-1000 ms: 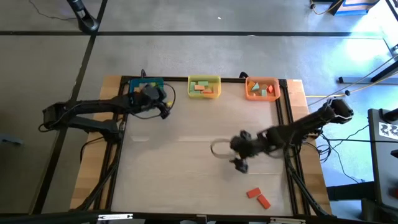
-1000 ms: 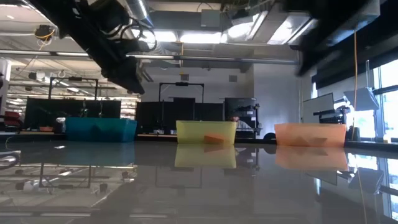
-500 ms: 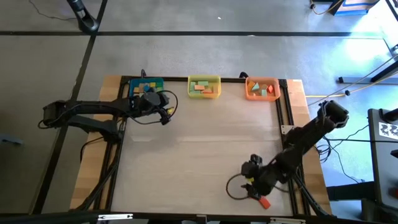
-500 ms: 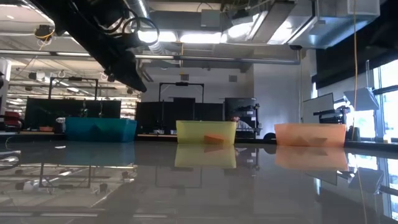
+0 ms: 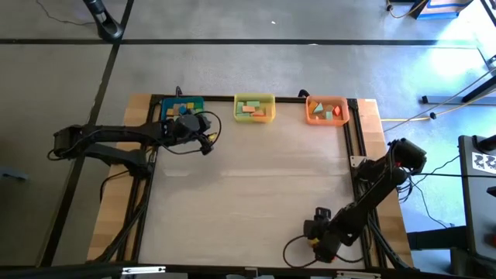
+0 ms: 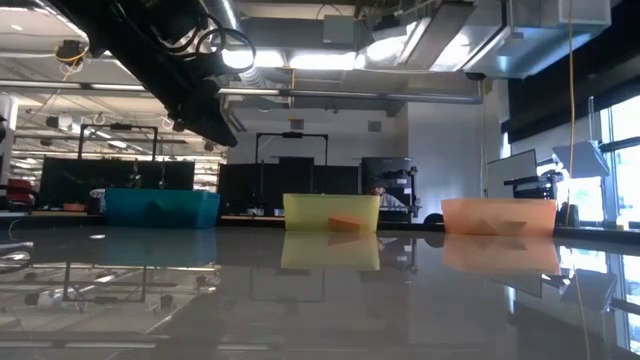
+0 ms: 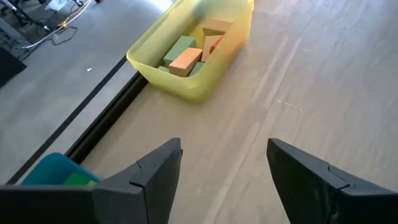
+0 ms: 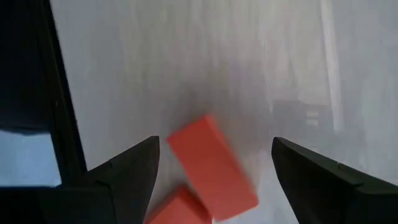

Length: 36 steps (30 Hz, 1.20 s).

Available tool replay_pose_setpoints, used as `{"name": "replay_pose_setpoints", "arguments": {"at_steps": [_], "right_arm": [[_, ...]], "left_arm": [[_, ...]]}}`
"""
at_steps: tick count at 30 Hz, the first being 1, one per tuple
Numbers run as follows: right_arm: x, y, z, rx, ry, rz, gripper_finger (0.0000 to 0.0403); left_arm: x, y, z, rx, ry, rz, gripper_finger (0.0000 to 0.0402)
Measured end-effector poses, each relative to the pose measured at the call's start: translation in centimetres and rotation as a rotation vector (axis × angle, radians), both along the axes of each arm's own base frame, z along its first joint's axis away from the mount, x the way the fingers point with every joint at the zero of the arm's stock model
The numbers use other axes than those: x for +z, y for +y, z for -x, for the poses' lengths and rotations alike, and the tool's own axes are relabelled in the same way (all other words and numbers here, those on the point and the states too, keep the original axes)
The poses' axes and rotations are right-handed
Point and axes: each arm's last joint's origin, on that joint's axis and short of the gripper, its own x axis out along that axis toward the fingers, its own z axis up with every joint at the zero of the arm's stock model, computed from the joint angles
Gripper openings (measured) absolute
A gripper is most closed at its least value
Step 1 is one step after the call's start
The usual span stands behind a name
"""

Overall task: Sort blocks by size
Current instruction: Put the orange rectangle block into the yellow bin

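Blocks — two orange-red bricks point(image 8: 211, 168) left on the tabletop point(image 5: 248, 194), near right corner; the rest sit in three far bins point(image 5: 254, 108). Likely light, rigid, smooth-faced; best taken across the short sides. Nearer brick lies flat, long axis diagonal. Right pincer point(image 8: 211, 171) open, hovering over it. Left pincer point(image 7: 221, 180) open, empty, beside the far-left bin.

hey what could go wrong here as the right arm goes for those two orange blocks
The right gripper is open above two orange blocks lying close together; closing could catch both or knock one aside. They sit near the table front edge, so a nudge might push one off.
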Motion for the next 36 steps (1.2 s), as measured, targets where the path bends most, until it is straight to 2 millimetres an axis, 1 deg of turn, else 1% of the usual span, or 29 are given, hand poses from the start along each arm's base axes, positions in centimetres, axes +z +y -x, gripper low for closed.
{"name": "replay_pose_setpoints", "arguments": {"at_steps": [6, 10, 13, 16, 18, 22, 25, 27, 31, 36], "right_arm": [[-0.1, 1.0, 1.3, 0.046, -0.04, 0.039, 0.0308], [-1.5, 1.6, 1.6, 0.085, -0.096, 0.147, 0.0308], [-2.5, 1.8, 1.4, 0.1, -0.066, 0.159, 0.0303], [-3.2, 1.9, 1.3, 0.099, -0.046, 0.171, 0.028], [-3.2, 1.8, 1.4, 0.078, -0.044, 0.175, 0.0252], [-3.2, 1.7, 1.4, 0.06, -0.061, 0.198, 0.018], [-3.2, 1.6, 1.4, -0.024, -0.069, 0.193, 0.0125], [-3.2, 1.6, 1.4, -0.088, -0.067, 0.18, 0.0122], [-3.2, 1.6, 1.3, -0.137, -0.068, 0.172, 0.0122], [-2.1, 1.7, 0.4, -0.162, -0.052, 0.2, 0.0122]], "left_arm": [[0.0, 0.0, 0.0, 0.007, -0.006, 0.007, 0.0226], [0.1, 0.0, -0.1, 0.014, -0.027, 0.01, 0.0226], [0.2, 0.0, -0.2, 0.012, -0.041, 0.004, 0.0226], [0.3, 0.1, -0.2, 0.006, -0.048, -0.008, 0.0226], [0.4, 0.1, -0.3, 0.002, -0.056, -0.016, 0.0226], [0.5, 0.1, -0.3, 0.007, -0.063, -0.01, 0.0226], [0.7, 0.1, -0.5, 0.008, -0.094, -0.018, 0.0226], [0.8, 0.2, -0.5, 0.008, -0.104, -0.02, 0.0226], [0.8, 0.0, -0.6, 0.002, -0.104, -0.018, 0.0226], [0.8, -0.5, -0.7, -0.002, -0.125, 0.008, 0.0226]]}}
